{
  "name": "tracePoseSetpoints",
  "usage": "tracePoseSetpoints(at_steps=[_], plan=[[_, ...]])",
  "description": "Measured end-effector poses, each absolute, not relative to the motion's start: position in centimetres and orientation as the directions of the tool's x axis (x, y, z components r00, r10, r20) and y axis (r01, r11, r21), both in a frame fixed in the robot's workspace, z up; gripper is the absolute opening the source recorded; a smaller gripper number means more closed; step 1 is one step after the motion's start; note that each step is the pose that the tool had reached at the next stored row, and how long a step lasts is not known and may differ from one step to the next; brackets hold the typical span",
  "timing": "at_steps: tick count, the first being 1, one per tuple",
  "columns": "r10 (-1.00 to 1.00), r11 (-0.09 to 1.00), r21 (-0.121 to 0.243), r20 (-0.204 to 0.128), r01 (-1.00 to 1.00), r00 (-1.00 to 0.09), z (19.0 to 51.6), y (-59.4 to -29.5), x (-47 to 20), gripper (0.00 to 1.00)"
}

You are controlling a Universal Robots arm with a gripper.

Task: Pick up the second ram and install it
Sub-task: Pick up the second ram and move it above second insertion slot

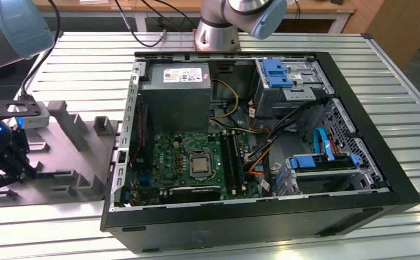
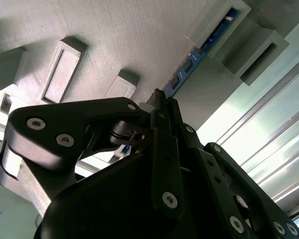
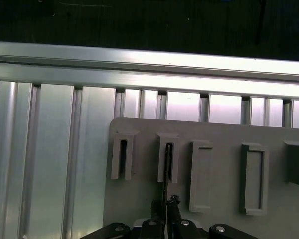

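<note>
- The arm's gripper (image 2: 160,102) sits low over a grey holder plate (image 1: 72,162). In the exterior view the plate lies at nine o'clock from the open computer case (image 1: 267,230). The black fingers (image 2: 162,149) are drawn together, pinching one end of the second ram (image 2: 187,67).
- The second ram stands on edge in the plate. The second wrist view shows it as a thin blue strip with small dark chips along its face. In the first wrist view it is seen edge-on as a mere dark line. Its far end is lodged in a raised slot block (image 2: 224,30).
- More raised slot blocks line the plate on either side of the stick, close beside it.
- In the exterior view, the plate's three o'clock edge lies just beside the case's metal side wall.
- Beyond the plate's far edge in the first wrist view, the ribbed aluminium table (image 3: 55,164) runs open to a bright side rail (image 3: 149,59).
- Inside the case, the green motherboard (image 1: 188,157) lies at six o'clock from the grey power-supply box (image 1: 173,100). The arm's base (image 1: 217,32) stands at twelve o'clock from the case.
</note>
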State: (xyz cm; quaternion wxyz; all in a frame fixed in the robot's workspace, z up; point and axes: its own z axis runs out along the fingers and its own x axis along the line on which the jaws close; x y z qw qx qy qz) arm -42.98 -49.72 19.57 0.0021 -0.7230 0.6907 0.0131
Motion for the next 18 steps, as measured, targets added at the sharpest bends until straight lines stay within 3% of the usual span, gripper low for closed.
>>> tracePoseSetpoints(at_steps=[18], plan=[[-1.000, 0.005, 0.015, -0.022, -1.000, -0.005, 19.53, -49.70, -42.97, 0.14]])
